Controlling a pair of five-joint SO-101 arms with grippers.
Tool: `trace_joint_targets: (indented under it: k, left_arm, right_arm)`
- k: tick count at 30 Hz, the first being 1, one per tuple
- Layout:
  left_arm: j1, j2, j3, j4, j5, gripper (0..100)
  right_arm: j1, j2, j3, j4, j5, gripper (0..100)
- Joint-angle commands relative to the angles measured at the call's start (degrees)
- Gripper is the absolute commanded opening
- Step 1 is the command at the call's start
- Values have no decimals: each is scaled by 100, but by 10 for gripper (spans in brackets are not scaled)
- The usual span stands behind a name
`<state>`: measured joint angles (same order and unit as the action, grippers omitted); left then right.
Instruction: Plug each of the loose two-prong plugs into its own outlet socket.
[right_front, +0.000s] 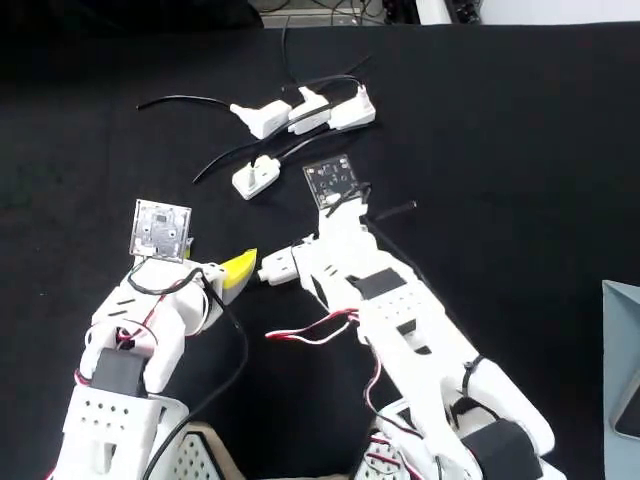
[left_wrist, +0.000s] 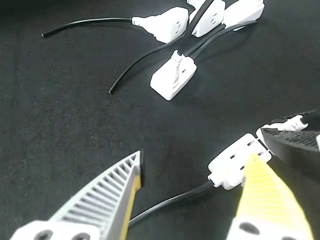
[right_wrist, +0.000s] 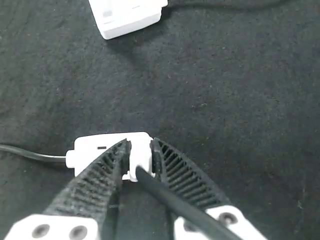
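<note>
A white socket piece (left_wrist: 232, 162) on a black cable (left_wrist: 170, 202) lies low on the black desk (right_front: 520, 150), between the two arms. The top face shows narrow slots. The right claw (right_wrist: 140, 147) is closed on a separate white plug with its own black cable, its black ribbed fingers (right_wrist: 100, 172) pressing on either side of it, at the end of the socket piece away from that piece's cable. The socket piece's cable trails off along the desk towards the left arm.

The left claw (left_wrist: 197, 160) stands spread wide just beside the same piece and holds nothing. Its yellow finger (left_wrist: 260, 195) is right next to the white body, though I cannot tell whether the two touch. Its grey finger (left_wrist: 117, 185) is well off to the other side, over bare desk.

Farther out on the desk lies a lone white piece (right_front: 255, 177) with its own black lead, apart from both claws. Beyond it, a cluster of three white pieces (right_front: 310, 108) sits close together in a row, their black leads crossing and running off across the desk.
</note>
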<state>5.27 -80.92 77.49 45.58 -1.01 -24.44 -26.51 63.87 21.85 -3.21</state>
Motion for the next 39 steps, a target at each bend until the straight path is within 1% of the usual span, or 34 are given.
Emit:
trace_joint_targets:
  k: [1, 11, 20, 27, 32, 36, 39]
  left_arm:
    - [-57, -44, -22, -35, 18, 317]
    - [-57, -44, -22, -35, 18, 317]
    - [-57, -44, -31, -35, 18, 317]
    - [-57, -44, -31, -35, 9, 317]
    - [-57, -44, -31, -35, 9, 317]
    - [-57, -44, -31, -35, 9, 317]
    - [-57, -44, -31, -35, 9, 317]
  right_arm:
    - [44, 66, -382, -105, -62, 11]
    - [-123, 549, -479, -105, -62, 11]
    - [-141, 277, -470, 158, -70, 11]
    - [-149, 154, -435, 176, -79, 11]
    - [-211, 180, -418, 185, -229, 11]
    - [-387, 567, -470, 185, -229, 11]
    - [-369, 804, -602, 193, -334, 11]
